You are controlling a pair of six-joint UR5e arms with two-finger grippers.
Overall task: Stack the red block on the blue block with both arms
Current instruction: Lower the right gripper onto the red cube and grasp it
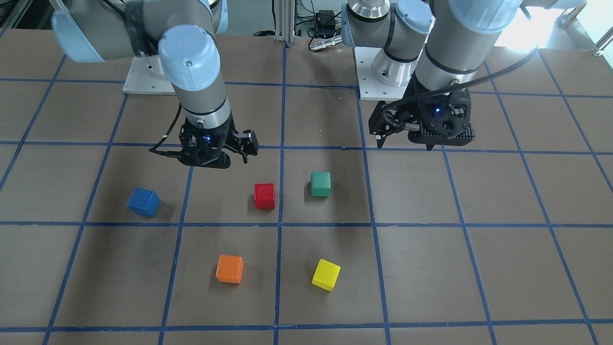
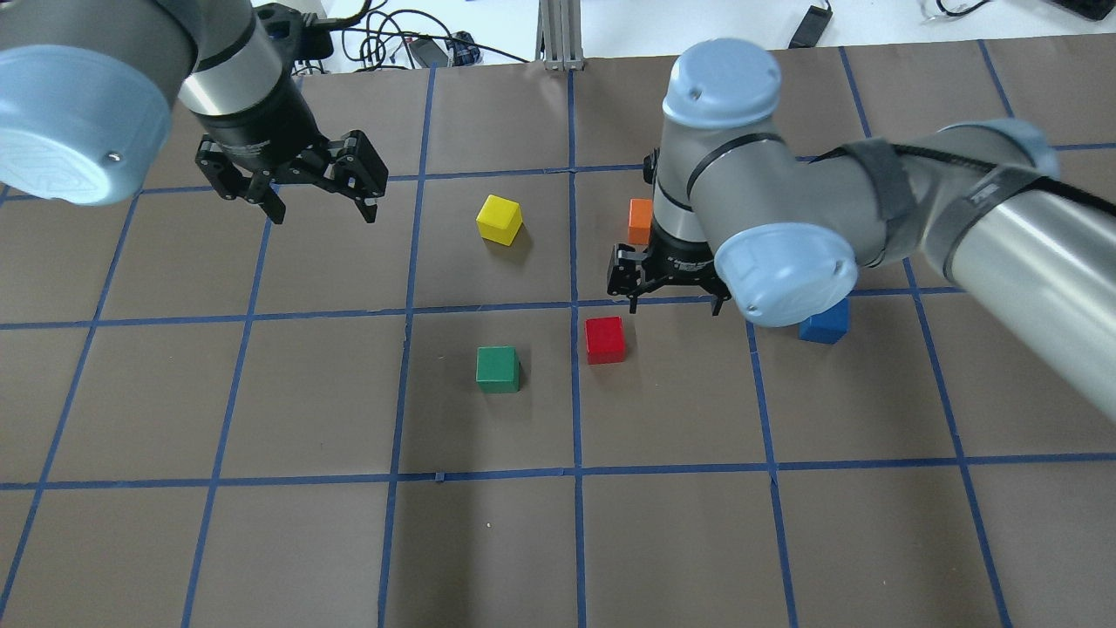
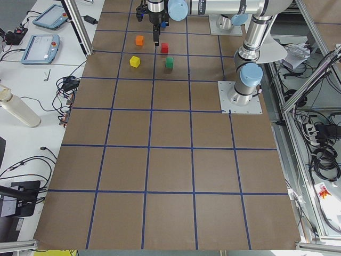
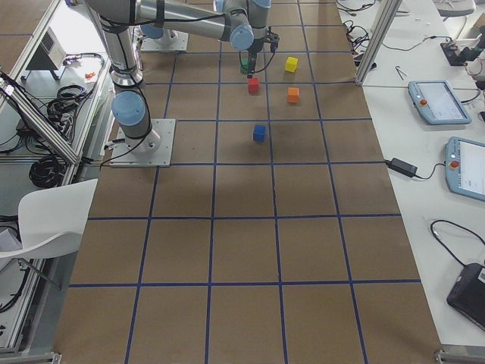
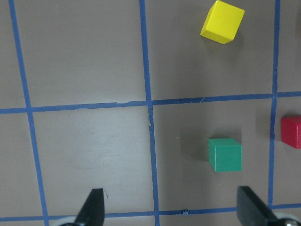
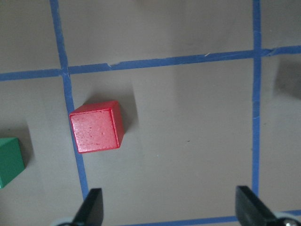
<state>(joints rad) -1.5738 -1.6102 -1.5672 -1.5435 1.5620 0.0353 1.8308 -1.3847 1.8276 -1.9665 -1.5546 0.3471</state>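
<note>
The right gripper (image 6: 171,208), jaws wide, hangs with the red block (image 6: 96,126) left of frame centre, so descending straight may nudge it aside.

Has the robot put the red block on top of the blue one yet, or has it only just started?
Nothing is stacked yet. The small red cube sits on the brown table, apart from the small blue cube. In hand: nothing. The right gripper hovers open near the red one, and the left gripper is open too. Left to do: grab it, carry it over, stack it.
</note>
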